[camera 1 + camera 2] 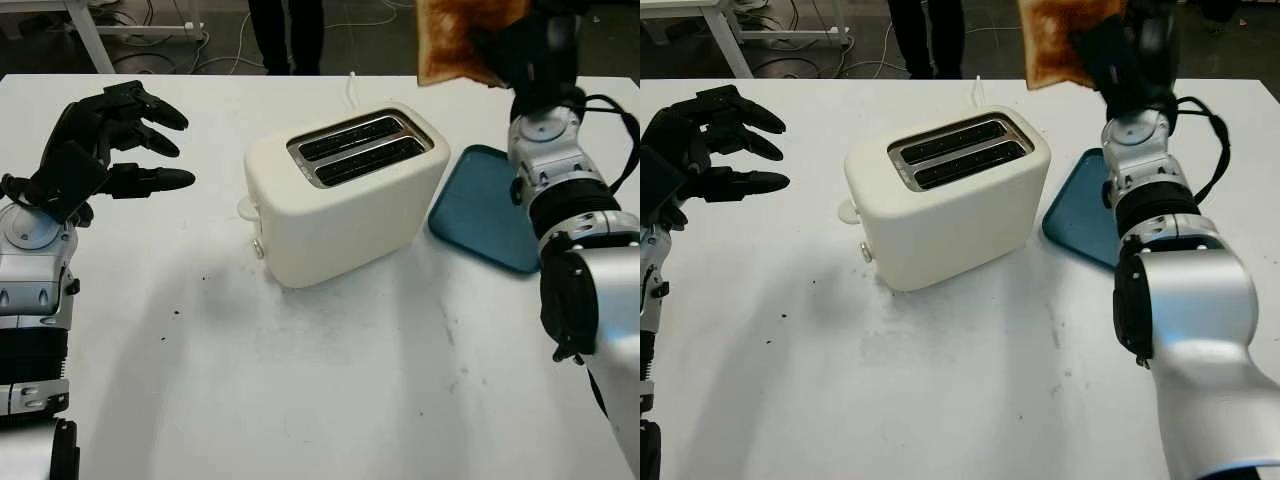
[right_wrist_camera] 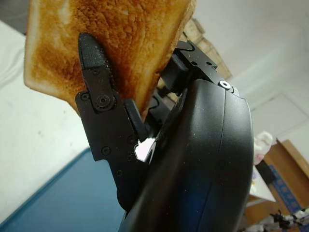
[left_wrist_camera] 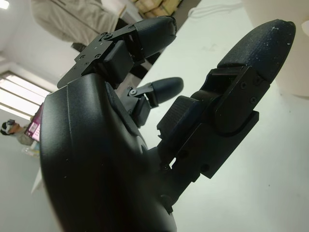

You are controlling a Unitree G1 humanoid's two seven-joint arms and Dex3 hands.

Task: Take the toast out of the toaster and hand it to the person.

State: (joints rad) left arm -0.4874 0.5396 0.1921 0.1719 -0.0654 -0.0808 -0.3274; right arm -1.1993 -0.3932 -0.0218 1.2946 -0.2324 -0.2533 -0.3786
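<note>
The right hand is gripping the toast, holding it high above the far side of the table, beyond the toaster and over the far edge of the tray. In the right wrist view the toast is standing roughly upright between the black fingers, one finger pressing across its browned face while the others are backing it from behind; its crust edge is paler than its middle.

The toaster is sitting near the middle of the table, cream-coloured, turned at an angle, with both slots facing up and looking dark inside. A small lever is sticking out of its near-left end. The tray, a blue one, is lying flat on the table just beside the toaster's right end, partly hidden by the right arm.

The left hand is hovering open over the left part of the table, well apart from the toaster, with its fingertips pointing toward it. In the left wrist view the left hand is holding nothing, the white table showing beyond it.

A person is standing at the far edge of the table, behind the toaster; dark trouser legs are showing there. A few dark crumbs are lying on the table at the near left.
</note>
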